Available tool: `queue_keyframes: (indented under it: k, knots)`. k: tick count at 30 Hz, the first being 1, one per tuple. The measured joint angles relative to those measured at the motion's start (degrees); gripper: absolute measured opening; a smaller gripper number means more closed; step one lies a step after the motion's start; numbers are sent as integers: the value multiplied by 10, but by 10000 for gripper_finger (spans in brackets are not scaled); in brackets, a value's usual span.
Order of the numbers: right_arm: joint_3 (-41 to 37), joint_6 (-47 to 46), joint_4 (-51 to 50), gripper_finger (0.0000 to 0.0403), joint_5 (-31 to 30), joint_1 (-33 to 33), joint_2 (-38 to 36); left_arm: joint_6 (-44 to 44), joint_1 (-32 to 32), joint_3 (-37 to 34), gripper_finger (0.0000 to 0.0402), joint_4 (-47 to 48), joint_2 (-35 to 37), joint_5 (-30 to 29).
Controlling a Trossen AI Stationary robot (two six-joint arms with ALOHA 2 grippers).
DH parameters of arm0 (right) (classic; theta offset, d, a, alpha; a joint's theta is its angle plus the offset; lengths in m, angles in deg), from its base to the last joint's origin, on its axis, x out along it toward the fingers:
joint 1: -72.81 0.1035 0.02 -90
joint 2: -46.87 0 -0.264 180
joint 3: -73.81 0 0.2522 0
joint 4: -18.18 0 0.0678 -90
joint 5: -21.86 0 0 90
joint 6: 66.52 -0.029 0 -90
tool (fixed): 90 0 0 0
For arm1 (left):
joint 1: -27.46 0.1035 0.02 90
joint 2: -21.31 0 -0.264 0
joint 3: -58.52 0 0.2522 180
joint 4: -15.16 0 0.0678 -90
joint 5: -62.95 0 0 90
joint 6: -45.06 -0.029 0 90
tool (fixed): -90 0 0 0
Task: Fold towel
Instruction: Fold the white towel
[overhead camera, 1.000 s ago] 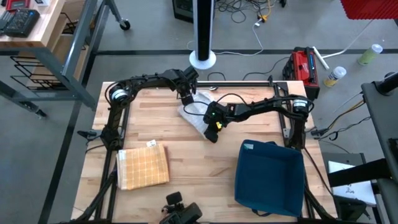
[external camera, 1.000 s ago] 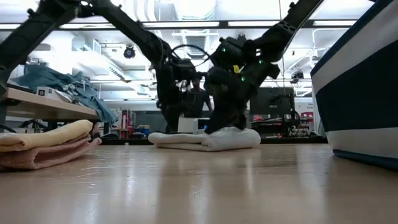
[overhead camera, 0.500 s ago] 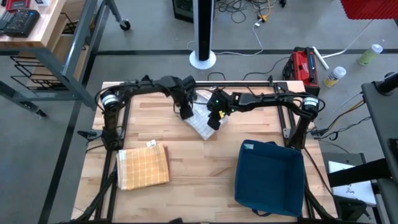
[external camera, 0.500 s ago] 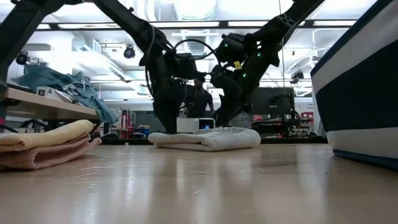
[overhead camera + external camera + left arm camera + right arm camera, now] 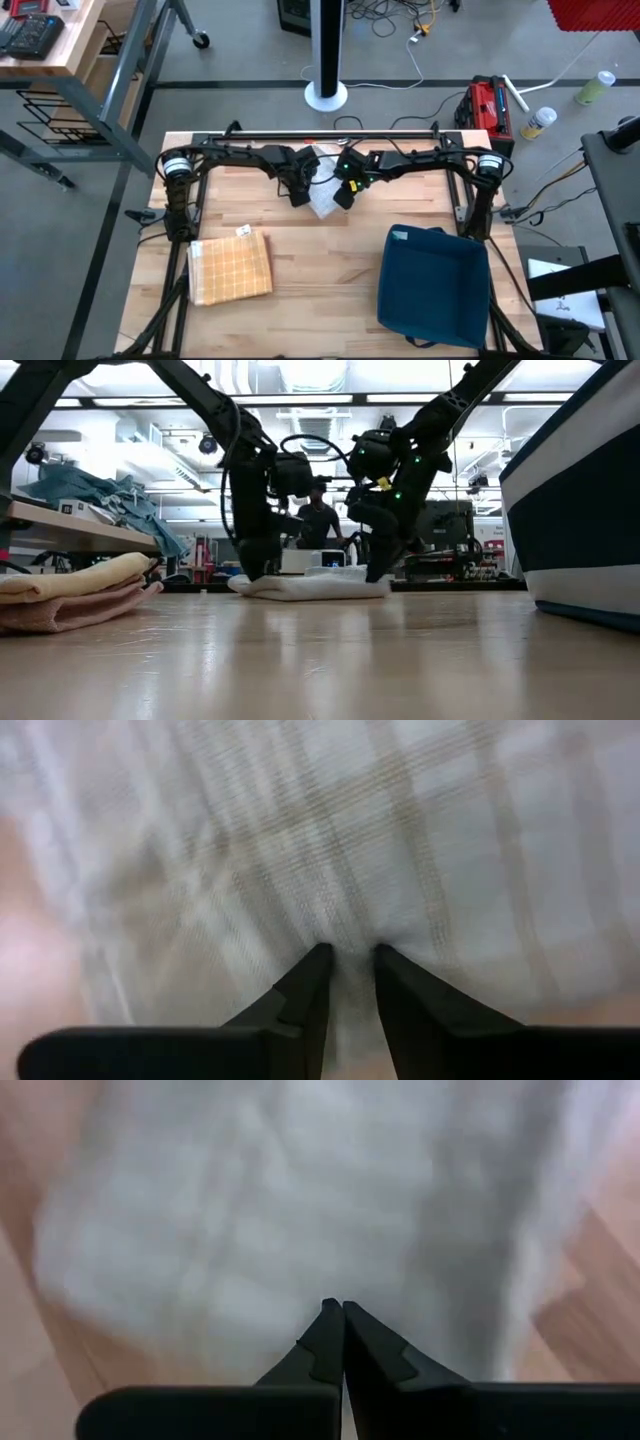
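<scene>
1. At the near left corner of the tabletop, a folded yellow checked towel lies flat; it has not moved over the last second.
2. At the near right, a dark blue bin stands well apart from the work area. Neither item obstructs the arms.
3. Toward the far middle of the tabletop lies the white towel, a low, flat bundle in the low view.
4. Change: a second ago the white towel lay in about the same place, with the right gripper pressing down on its mounded right end. The bundle now sits flatter, with both grippers closer together.
5. The left gripper is at the towel's left edge; its fingers stand slightly apart, resting on the checked cloth.
6. The right gripper's fingers are pressed fully together, tips against the cloth, at the towel's right edge; nothing shows between them.
7. Judgement: the bundle appears compact, so the fold is probably near completion, pending final flattening or release.
8. Beyond the tabletop, a white pole base and a red case stand on the floor, clear of the work.
</scene>
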Motion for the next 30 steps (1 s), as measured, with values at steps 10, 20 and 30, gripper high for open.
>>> queue_keyframes:
  k: [10, 20, 30]
  knots:
    - [1, 16, -45, 0, 90, 21, -5, -6, 7, 30, 77, 74, 46, -137]
    - [15, 16, -49, 0, -123, 17, -38, 55, -19, -31, 76, -82, 68, 98]
    - [15, 14, -44, 0, 39, 16, 23, 80, -43, -105, 75, -94, 67, 98]
